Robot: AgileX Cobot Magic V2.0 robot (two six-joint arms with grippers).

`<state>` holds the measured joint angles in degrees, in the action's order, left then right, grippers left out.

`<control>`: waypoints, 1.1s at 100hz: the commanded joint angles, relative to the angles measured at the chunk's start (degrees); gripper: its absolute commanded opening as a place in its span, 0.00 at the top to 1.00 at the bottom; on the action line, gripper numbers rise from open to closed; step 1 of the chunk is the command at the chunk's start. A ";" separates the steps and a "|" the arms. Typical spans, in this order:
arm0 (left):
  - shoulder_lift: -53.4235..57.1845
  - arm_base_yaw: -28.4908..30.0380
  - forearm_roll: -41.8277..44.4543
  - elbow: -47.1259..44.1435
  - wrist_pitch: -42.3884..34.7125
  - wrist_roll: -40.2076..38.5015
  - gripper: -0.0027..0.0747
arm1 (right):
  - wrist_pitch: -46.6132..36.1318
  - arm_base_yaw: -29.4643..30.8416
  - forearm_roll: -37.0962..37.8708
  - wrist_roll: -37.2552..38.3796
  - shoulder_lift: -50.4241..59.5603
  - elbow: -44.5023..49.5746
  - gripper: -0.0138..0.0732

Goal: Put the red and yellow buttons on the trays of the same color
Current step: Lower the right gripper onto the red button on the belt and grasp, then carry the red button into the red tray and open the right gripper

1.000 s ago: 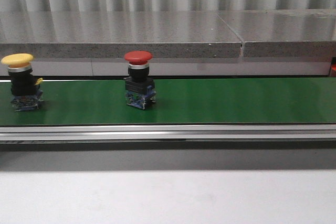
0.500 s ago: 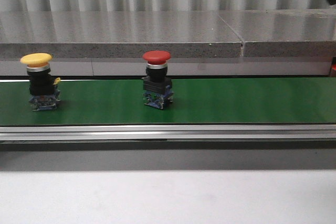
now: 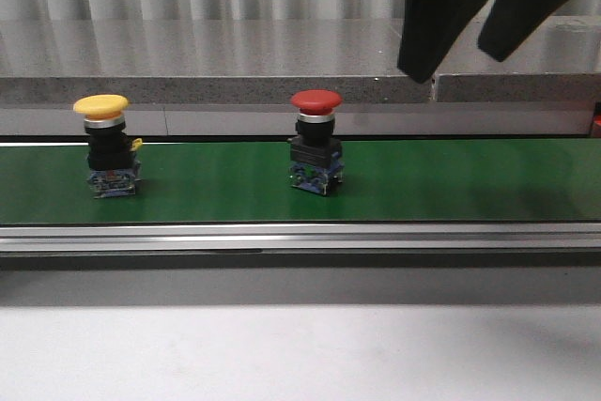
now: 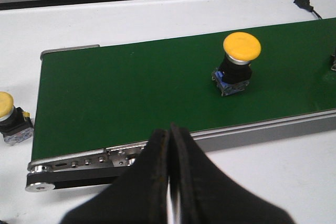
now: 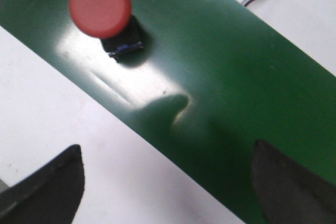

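Green conveyor belt [image 3: 423, 180] carries the yellow button [image 3: 108, 143] and red button [image 3: 316, 138], both further right than before; the right end effector [image 3: 488, 30], newly entered, hangs above, fingers wide. Left wrist: left end effector [image 4: 170, 182] pinched closed, empty; another yellow button [image 4: 10, 124] sits on the white worktop [image 4: 157, 14]. Right wrist: red button upright, unobstructed.

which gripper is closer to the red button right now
Right. The right gripper hangs open above the belt, up and to the right of the red button. The left gripper is shut, out of the front view.
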<state>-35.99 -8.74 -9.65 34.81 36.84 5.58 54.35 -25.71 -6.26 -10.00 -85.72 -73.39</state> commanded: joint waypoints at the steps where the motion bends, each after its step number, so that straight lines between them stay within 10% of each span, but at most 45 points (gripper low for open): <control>1: 0.16 -0.49 -0.94 1.38 -3.49 -0.10 0.99 | -1.31 0.04 -3.09 -5.13 -0.56 -3.38 0.11; 67: 0.16 -0.49 -0.94 1.38 -3.49 -0.10 0.99 | -12.99 -0.84 -4.34 -9.84 -10.49 -4.87 0.13; 93: 0.16 -0.49 -0.94 1.38 -3.49 -0.10 0.99 | -11.46 -0.84 -3.98 -9.84 -10.32 -4.87 0.66; 110: 0.16 -0.49 -0.94 1.38 -3.49 -0.10 0.99 | -11.85 0.74 0.96 -1.44 -7.44 -4.87 0.74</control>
<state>-35.99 -8.74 -9.65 34.81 37.12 5.58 44.75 -26.25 -8.24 -16.15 -97.80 -76.38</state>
